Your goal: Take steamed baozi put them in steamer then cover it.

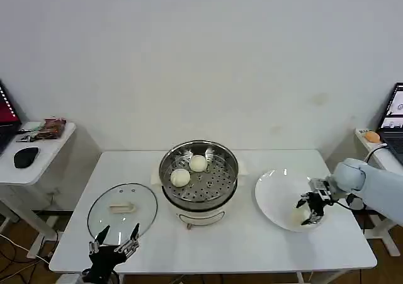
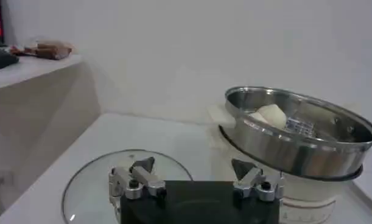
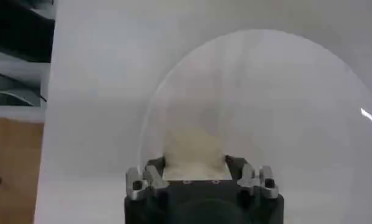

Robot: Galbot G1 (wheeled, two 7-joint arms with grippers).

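Note:
The steamer (image 1: 214, 147) stands mid-table on its white base, and two steamed baozi (image 1: 198, 163) (image 1: 180, 177) lie on its perforated tray. At the right is a white plate (image 1: 276, 193), where my right gripper (image 1: 310, 213) is shut on another steamed baozi (image 1: 298, 217) that rests on the plate. In the right wrist view that baozi (image 3: 195, 149) fills the gap between the fingers of the right gripper (image 3: 195, 167). The glass cover (image 1: 123, 207) lies flat at the front left. My left gripper (image 1: 116, 240) hovers open just in front of it, empty. The left wrist view shows the cover (image 2: 88, 189) and the steamer (image 2: 295, 143).
A low side table (image 1: 38, 148) with a black mouse and a laptop stands to the left. Another stand with a laptop (image 1: 393, 117) is at the far right. The table's front edge runs close to my left gripper.

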